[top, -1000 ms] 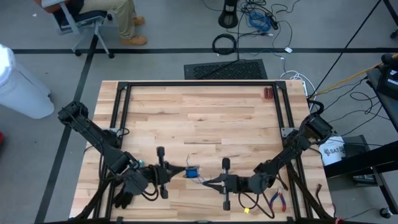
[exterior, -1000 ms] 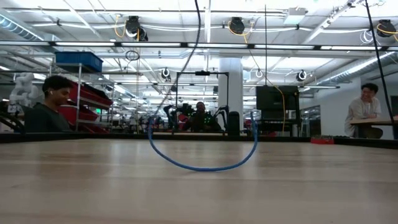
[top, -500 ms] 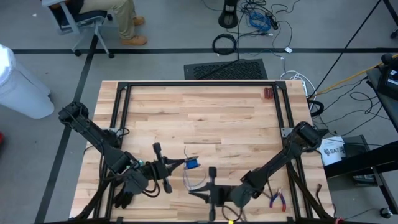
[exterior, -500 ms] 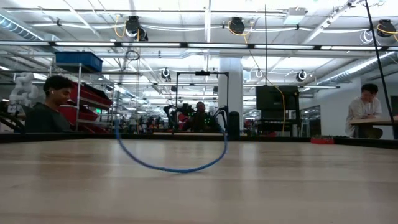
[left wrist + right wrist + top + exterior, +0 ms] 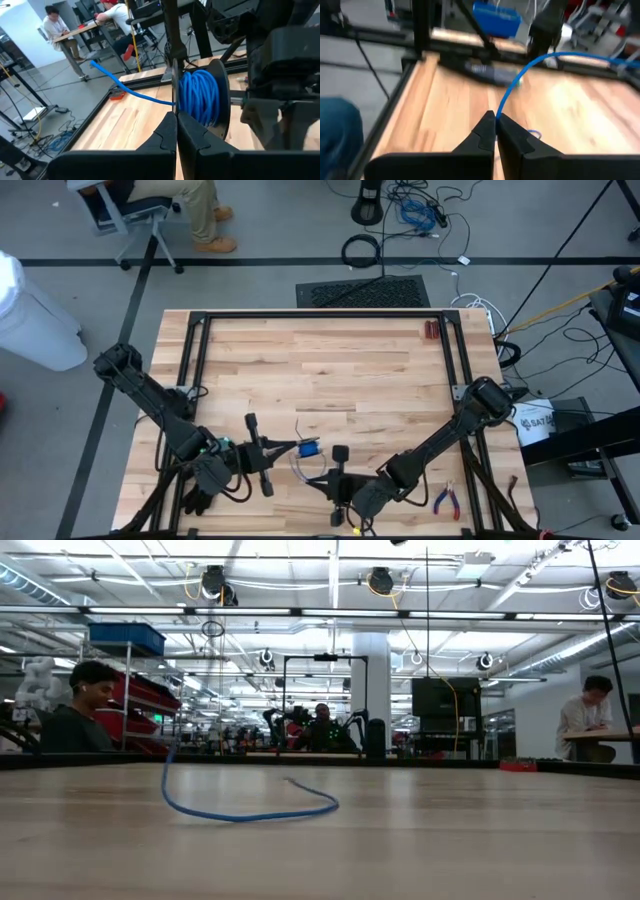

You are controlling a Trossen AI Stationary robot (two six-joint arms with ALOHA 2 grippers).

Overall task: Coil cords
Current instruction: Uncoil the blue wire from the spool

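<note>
The cord is a thin blue wire. Its wound bundle [image 5: 200,97] sits on a black disc in front of my left gripper [image 5: 293,447], which is shut on it above the table's near middle. A slack tail [image 5: 240,814] arcs through the air from the bundle to my right gripper, then hangs down onto the wood. That gripper is shut partway along the tail, just nearer the table's front edge than the bundle. My left gripper pinches the black edge [image 5: 173,95] of the disc that carries the blue bundle, between its shut fingertips. The fingers come nearly level from the table's left. The bundle is lifted clear of the table. My right gripper pinches the tail [image 5: 502,107] well short of its free end, a single strand between the fingertips. The fingers come from the table's right, slanting slightly down. The strand arcs away slack toward the bundle, and its loose end lies on the table.
Red-handled pliers [image 5: 446,500] lie at the near right and a black glove [image 5: 197,500] at the near left. A black frame [image 5: 320,315] borders the table top, with a small dark red thing [image 5: 430,330] at its far right. People sit beyond the table.
My right gripper has gone toward the table's left and near edge and sunk a little, tipping its fingers more level, still shut on the tail. The cord's hanging loop has drifted with it and dropped: its bottom now lies flat on the wood.
</note>
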